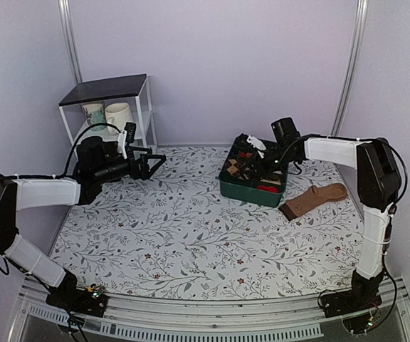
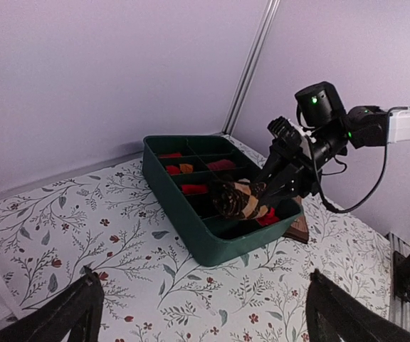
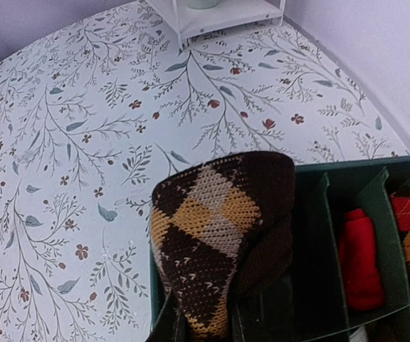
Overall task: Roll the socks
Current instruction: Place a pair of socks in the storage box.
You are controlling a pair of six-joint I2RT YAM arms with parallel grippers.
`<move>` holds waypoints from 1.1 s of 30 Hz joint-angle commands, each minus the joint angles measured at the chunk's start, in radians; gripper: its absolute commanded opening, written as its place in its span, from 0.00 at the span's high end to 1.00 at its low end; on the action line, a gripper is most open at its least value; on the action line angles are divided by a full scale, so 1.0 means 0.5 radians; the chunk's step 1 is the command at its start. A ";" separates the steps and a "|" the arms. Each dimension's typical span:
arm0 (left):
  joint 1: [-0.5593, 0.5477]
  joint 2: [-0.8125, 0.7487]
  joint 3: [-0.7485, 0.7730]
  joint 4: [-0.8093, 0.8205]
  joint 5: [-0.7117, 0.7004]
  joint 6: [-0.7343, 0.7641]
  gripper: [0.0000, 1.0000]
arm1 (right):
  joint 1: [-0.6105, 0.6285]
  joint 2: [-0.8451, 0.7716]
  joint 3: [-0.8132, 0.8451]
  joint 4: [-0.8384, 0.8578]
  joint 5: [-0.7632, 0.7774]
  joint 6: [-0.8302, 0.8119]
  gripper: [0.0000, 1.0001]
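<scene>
Holding the left gripper (image 1: 154, 162) spread wide and empty above the table (image 1: 191, 235), beside the shelf (image 1: 109, 89). Pinching the socks (image 3: 212, 235) in the right gripper (image 2: 276, 187), jaws narrow on the rolled bundle, hanging just over the box (image 1: 244, 194); not telling which compartment. Judging the knit light, soft and springy, likely unrolling if loosened: taking hold at one end of the roll, squeezing all layers, not a loose cuff. Leaving the tan sock (image 1: 315, 199) lying right of the box.
</scene>
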State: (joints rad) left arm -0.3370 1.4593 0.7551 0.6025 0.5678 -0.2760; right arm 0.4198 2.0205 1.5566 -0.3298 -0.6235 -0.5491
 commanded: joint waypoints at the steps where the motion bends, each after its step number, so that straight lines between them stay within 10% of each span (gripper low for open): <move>1: 0.023 0.004 0.036 -0.046 0.003 0.037 0.00 | 0.045 -0.024 -0.073 0.015 -0.014 0.043 0.96; 33: 0.022 -0.042 0.005 -0.168 -0.016 0.138 0.01 | 0.211 0.691 0.326 -0.638 0.908 -0.071 0.96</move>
State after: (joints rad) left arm -0.3370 1.4479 0.7551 0.5377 0.5606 -0.2279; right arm 0.5179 2.2265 1.7451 -0.5182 -0.3107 -0.5842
